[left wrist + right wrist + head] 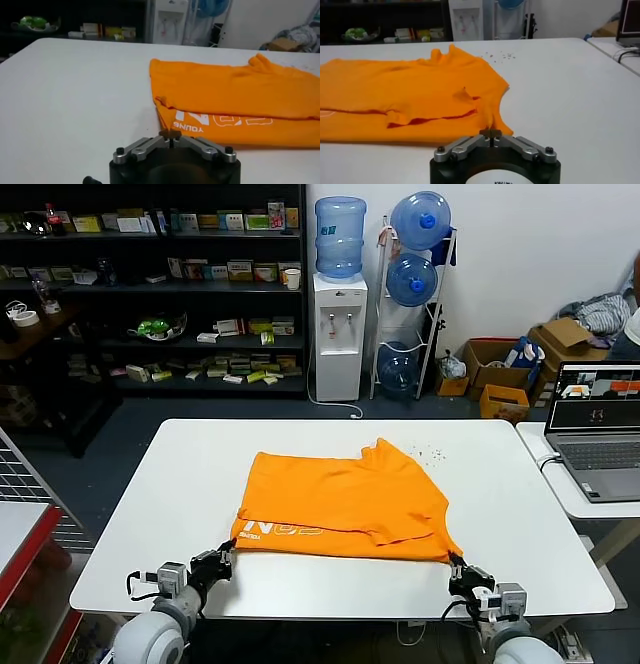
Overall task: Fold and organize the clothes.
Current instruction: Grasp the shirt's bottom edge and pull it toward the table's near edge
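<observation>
The orange T-shirt [340, 504] lies folded over on the white table [180, 484], with pale lettering along its near edge. It also shows in the left wrist view [235, 95] and the right wrist view [400, 90]. My left gripper [224, 558] is at the shirt's near left corner, jaws shut on the cloth's tip [170, 133]. My right gripper [458, 568] is at the near right corner, jaws shut on the hem there [491, 132]. Both corners are low, at table height.
A laptop [598, 429] stands on a side table at the right. A water dispenser [338, 334], spare bottles and dark shelves [150, 284] stand behind. A wire rack [25, 484] is at the left. Small specks [430, 452] lie beyond the shirt.
</observation>
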`<move>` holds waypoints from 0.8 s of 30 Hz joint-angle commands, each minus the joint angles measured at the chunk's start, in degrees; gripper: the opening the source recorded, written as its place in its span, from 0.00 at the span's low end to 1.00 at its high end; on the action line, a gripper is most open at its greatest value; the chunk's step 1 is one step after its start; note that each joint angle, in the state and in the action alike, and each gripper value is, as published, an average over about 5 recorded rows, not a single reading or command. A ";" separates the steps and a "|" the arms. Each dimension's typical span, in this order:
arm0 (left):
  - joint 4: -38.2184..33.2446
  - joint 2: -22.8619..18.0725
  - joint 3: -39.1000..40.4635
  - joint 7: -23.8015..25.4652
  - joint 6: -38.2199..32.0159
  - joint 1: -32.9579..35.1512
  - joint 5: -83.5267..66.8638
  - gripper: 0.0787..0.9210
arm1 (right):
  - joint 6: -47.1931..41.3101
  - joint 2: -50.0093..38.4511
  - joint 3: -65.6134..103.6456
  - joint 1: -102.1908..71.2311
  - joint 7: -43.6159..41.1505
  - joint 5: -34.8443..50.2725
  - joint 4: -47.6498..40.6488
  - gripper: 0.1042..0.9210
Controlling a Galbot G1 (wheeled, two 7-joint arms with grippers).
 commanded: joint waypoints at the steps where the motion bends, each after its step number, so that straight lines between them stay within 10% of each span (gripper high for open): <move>1: -8.91 4.43 -1.33 -3.30 1.16 10.70 -3.83 0.02 | -0.53 -4.25 2.74 -12.38 1.95 2.01 8.84 0.02; 16: -14.42 4.67 -2.42 -7.21 3.44 19.17 -3.34 0.02 | -0.92 -4.26 5.11 -17.49 3.09 0.62 9.49 0.03; 24: -15.04 5.35 -6.71 -6.05 3.25 13.05 -2.31 0.21 | 3.54 -7.17 4.55 -2.04 0.39 -0.33 8.41 0.26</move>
